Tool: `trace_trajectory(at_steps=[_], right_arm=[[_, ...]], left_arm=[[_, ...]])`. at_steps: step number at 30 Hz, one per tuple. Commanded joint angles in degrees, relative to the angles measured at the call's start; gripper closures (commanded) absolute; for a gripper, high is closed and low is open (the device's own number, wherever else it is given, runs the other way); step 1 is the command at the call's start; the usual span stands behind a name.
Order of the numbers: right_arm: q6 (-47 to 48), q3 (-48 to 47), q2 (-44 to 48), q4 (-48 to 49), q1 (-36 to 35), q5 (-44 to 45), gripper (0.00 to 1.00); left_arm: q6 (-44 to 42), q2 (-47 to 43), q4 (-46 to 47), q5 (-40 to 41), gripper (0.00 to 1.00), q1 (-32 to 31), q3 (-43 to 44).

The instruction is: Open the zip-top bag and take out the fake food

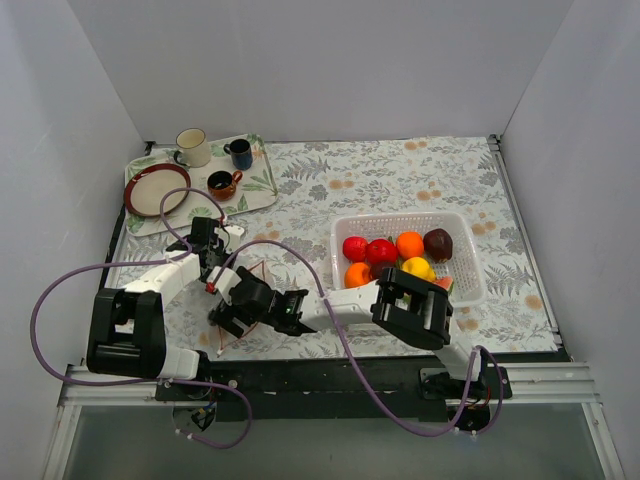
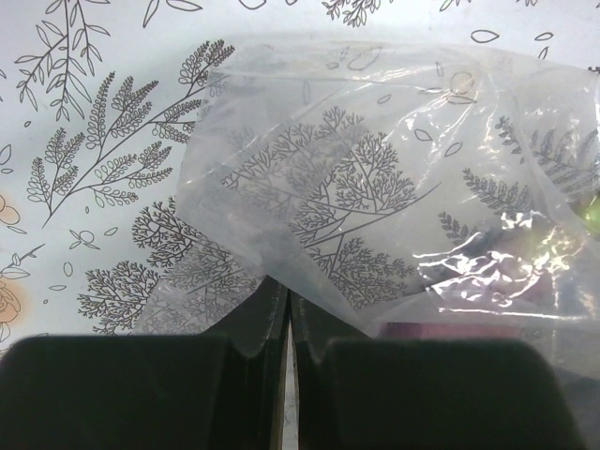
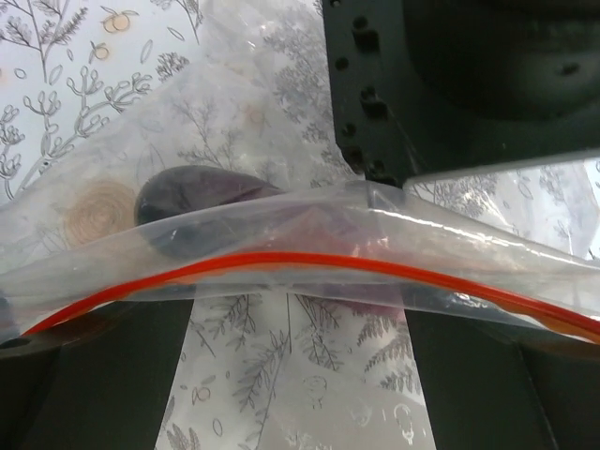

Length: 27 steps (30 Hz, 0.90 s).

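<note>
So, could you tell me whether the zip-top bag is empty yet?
Not empty, it seems: the right wrist view shows a dark maroon piece inside the zip-top bag, just above its orange-red zipper strip.

Fake food (image 1: 381, 251) lies in the basket (image 1: 468, 268) (white mesh).

Maroon food (image 3: 192, 211) in bag (image 3: 422, 246) blurry, can't ID.

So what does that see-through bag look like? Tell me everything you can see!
The zip-top bag is clear, crinkly, shiny plastic; the leafy tablecloth shows right through it. A thin orange-red zipper strip runs along its mouth, bowed upward. One dark maroon piece of fake food lies inside. The left gripper pinches a fold of its film, and the mouth stretches across the right gripper's spread fingers.
</note>
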<state>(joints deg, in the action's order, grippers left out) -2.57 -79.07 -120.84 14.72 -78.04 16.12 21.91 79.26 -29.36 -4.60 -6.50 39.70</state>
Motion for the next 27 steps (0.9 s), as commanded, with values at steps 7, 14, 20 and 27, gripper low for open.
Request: trace_trajectory(at_steps=[7,14,20,27], right_arm=[[11.17,-4.07,-3.26,1.98,-0.45,-7.41,0.01],[15.58,-7.07,-6.78,-3.73,-0.1,-13.3,0.04],[12.85,-1.37,-4.16,-3.73,-0.01,-15.15,0.19],[9.69,8.81,5.77,-4.79,-0.09,-10.51,0.51]], left_arm=[[-0.29,0.28,-2.36,-1.02,1.0,-0.18,-2.09],[-0.29,0.89,-2.72,-0.85,1.0,-0.18,-1.38],[-0.73,1.33,-2.36,0.03,1.0,-0.18,-1.29],[-0.99,2.03,-1.31,0.82,1.0,-0.18,-1.29]])
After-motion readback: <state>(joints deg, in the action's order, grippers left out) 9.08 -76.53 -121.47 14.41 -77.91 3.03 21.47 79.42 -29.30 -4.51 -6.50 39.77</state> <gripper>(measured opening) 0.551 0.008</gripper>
